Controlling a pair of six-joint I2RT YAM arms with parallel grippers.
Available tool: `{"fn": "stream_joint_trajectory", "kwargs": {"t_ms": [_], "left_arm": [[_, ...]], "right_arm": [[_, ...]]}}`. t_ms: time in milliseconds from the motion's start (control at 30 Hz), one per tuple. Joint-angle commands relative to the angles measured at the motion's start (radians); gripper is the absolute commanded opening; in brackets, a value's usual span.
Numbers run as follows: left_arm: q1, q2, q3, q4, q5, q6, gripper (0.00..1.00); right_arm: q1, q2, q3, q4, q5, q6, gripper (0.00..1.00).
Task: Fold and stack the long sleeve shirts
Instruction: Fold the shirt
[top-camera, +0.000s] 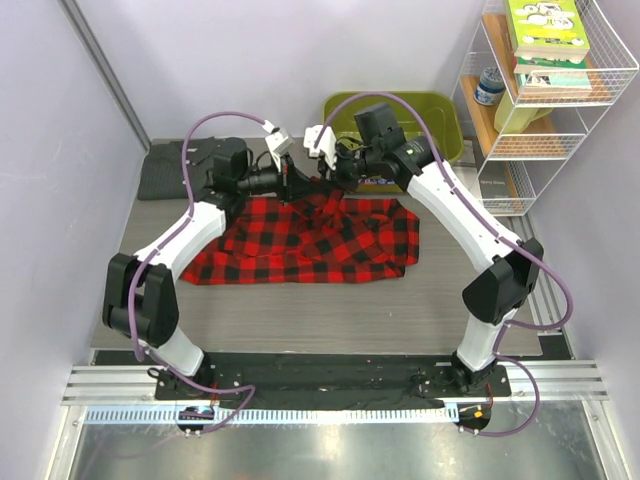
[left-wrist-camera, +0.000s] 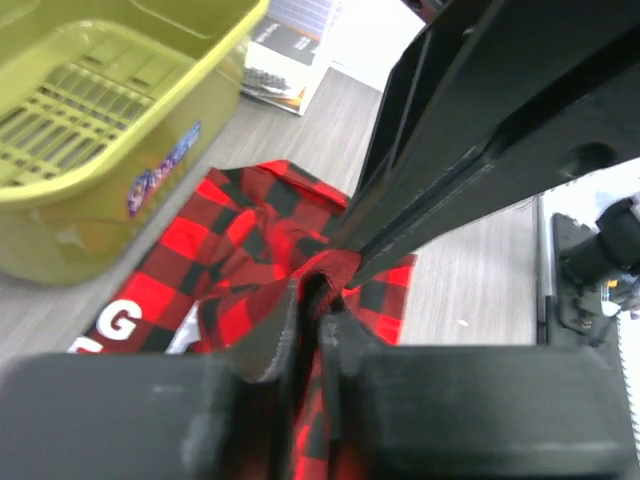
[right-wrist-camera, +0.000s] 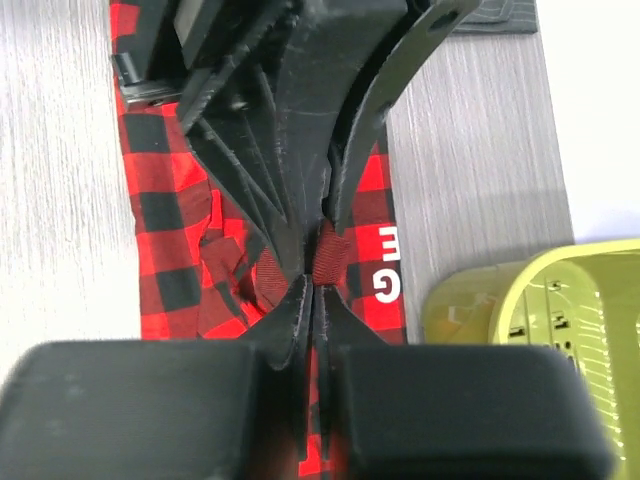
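left gripper (left-wrist-camera: 318, 290), right gripper (right-wrist-camera: 312, 275) both pinching one bunched fold of plaid shirt (top-camera: 300, 250), tips nearly touching. likely best: lift together, spread apart evenly; mind collision.

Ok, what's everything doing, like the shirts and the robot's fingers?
Red-and-black plaid flannel shirt: spread out, rumpled, far edge pinched.
Dark grey fabric shirt: folded flat at far left corner, untouched.
Left fingers: shut on plaid shirt.
Right fingers: shut on plaid shirt.
Yellow-green plastic basket: upright.

Flannel shirt (top-camera: 310, 245) is red-and-black plaid, the other shirt (top-camera: 165, 172) charcoal.
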Motion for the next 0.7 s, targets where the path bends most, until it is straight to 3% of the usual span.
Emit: {"fn": "stream_joint_trajectory", "kwargs": {"t_ms": [0, 33, 167, 267, 333, 467, 667], "left_arm": [[0.006, 0.013, 0.066, -0.04, 0.074, 0.044, 0.0], [0.007, 0.0, 0.068, -0.049, 0.081, 0.045, 0.0], [0.005, -0.03, 0.068, -0.08, 0.17, 0.042, 0.0], [-0.003, -0.062, 0.053, -0.08, 0.242, 0.018, 0.0], [-0.021, -0.082, 0.048, -0.082, 0.299, 0.003, 0.0], [-0.079, -0.165, 0.051, -0.082, 0.362, -0.028, 0.0], [-0.181, -0.256, 0.047, -0.08, 0.356, -0.086, 0.0]], "right_arm": [[-0.013, -0.096, 0.0, 0.05, 0.036, 0.087, 0.18], [-0.033, -0.102, -0.005, 0.05, 0.049, 0.118, 0.43], [-0.247, -0.11, -0.028, -0.013, -0.018, 0.317, 0.7], [-0.408, -0.103, -0.106, -0.023, -0.075, 0.469, 0.7], [-0.464, -0.075, -0.177, -0.024, -0.115, 0.546, 0.64], [-0.464, 0.005, -0.264, -0.03, -0.143, 0.583, 0.42], [-0.453, 0.136, -0.27, -0.03, -0.129, 0.586, 0.34]]}}
